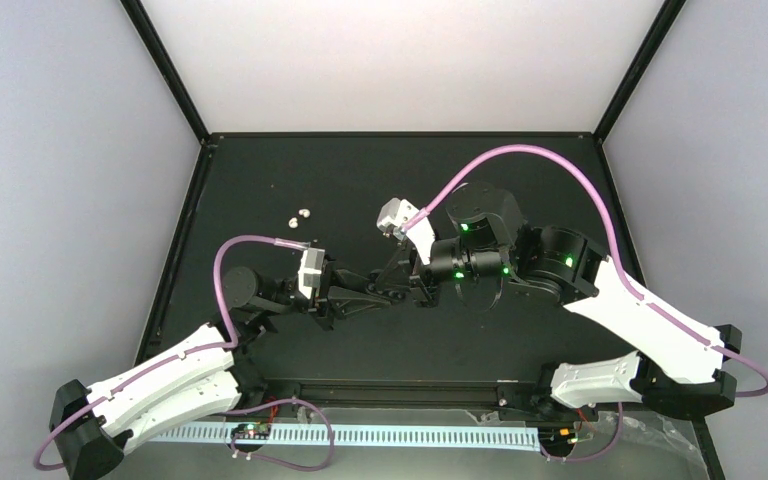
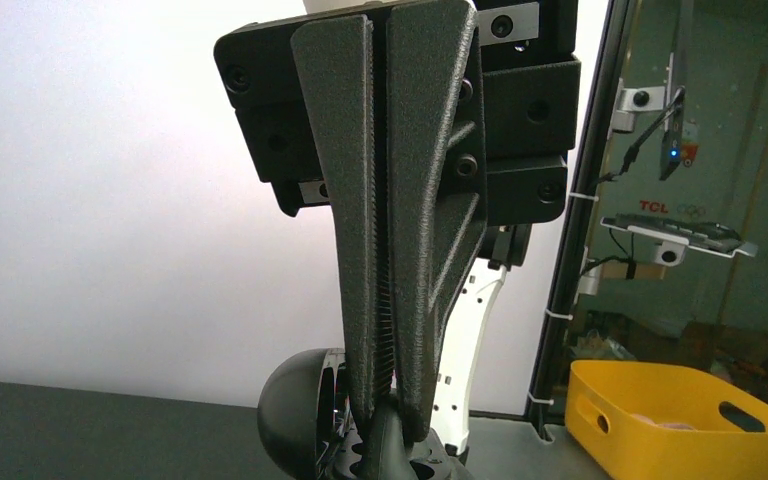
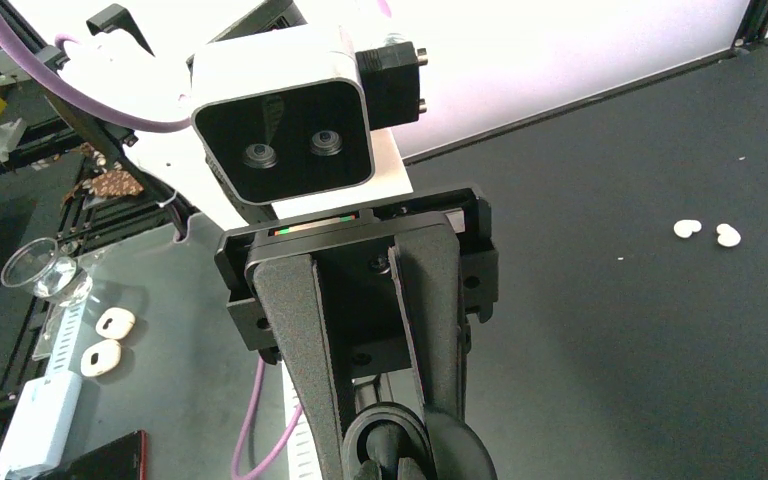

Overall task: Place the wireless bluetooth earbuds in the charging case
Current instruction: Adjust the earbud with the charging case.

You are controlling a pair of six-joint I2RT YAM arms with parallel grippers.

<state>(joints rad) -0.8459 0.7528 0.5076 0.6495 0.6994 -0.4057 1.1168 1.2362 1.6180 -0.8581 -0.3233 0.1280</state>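
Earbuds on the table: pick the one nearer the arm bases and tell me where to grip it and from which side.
Pinch the nearer earbud across its rounded body, coming straight down: it is tiny and lies low on the table. The other earbud lies close beside it, apart, so probably keep both fingers out of the gap between them.

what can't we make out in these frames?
Case: top view, lost among the black fingers where the arms meet; both wrist views, a dark rounded shape cut off by the bottom edge.
Lid open or shut: hidden in every view.
Earbuds: too small in top view to tell left from right.
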